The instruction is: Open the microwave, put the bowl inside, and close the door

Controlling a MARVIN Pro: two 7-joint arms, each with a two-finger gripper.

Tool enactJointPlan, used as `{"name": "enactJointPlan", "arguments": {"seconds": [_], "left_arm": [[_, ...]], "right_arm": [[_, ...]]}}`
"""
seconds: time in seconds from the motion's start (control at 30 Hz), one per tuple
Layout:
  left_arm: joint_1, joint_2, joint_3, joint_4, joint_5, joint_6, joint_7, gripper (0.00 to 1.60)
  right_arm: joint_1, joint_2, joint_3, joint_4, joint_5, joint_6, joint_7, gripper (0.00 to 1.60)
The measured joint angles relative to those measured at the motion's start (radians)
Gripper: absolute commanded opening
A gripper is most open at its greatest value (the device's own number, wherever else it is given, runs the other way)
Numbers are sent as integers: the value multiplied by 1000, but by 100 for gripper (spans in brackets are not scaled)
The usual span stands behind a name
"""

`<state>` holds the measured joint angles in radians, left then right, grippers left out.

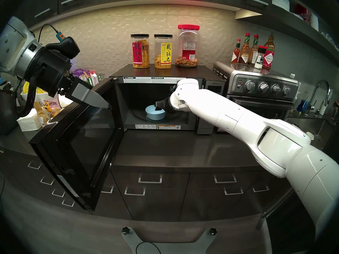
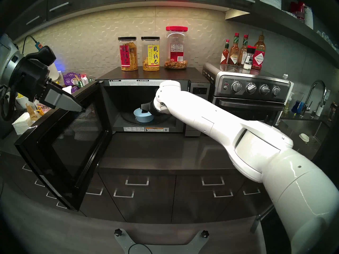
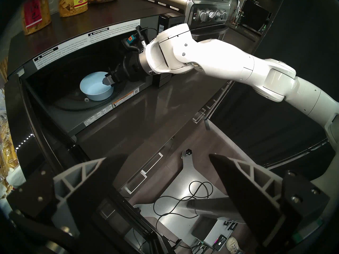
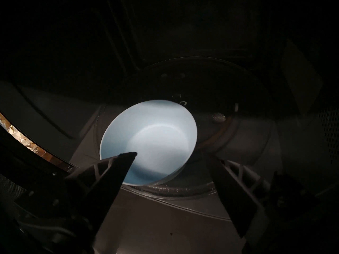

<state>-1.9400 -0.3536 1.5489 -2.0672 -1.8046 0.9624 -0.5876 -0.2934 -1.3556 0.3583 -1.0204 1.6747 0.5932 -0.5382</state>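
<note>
So, head views: Panasonic microwave (image 1: 165,72) has its door (image 1: 77,138) swung wide to the left, the light-blue bowl (image 1: 153,114) sits empty on the glass turntable (image 1: 136,118) with the right gripper (image 1: 158,108) over its right rim, three snack jars (image 1: 163,51) stand on top, and the left gripper (image 1: 91,97) hangs by the door's top edge. Left wrist view: left gripper (image 3: 167,160) spread wide, gripping nothing, above the drawers (image 3: 152,165). Right wrist view adds what the others hide: right gripper (image 4: 170,154) fingers parted, one tip over the bowl's (image 4: 157,134) inside, the other outside the rim, clamping nothing.
</note>
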Motion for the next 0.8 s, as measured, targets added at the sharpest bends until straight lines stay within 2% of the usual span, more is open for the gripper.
{"name": "enactJointPlan", "arguments": {"seconds": [0.13, 0.27, 0.5, 0.8], "left_arm": [[0, 0, 0, 0, 0, 0, 0, 160], [0, 0, 0, 0, 0, 0, 0, 160], [0, 0, 0, 0, 0, 0, 0, 160], [0, -1, 0, 0, 0, 0, 0, 160]], "right_arm": [[-6, -5, -1, 0, 3, -6, -8, 118], [-14, -14, -1, 1, 7, -12, -14, 99], [-23, -26, -1, 1, 11, -20, -18, 90], [-28, -35, -2, 2, 12, -29, -17, 66]]}}
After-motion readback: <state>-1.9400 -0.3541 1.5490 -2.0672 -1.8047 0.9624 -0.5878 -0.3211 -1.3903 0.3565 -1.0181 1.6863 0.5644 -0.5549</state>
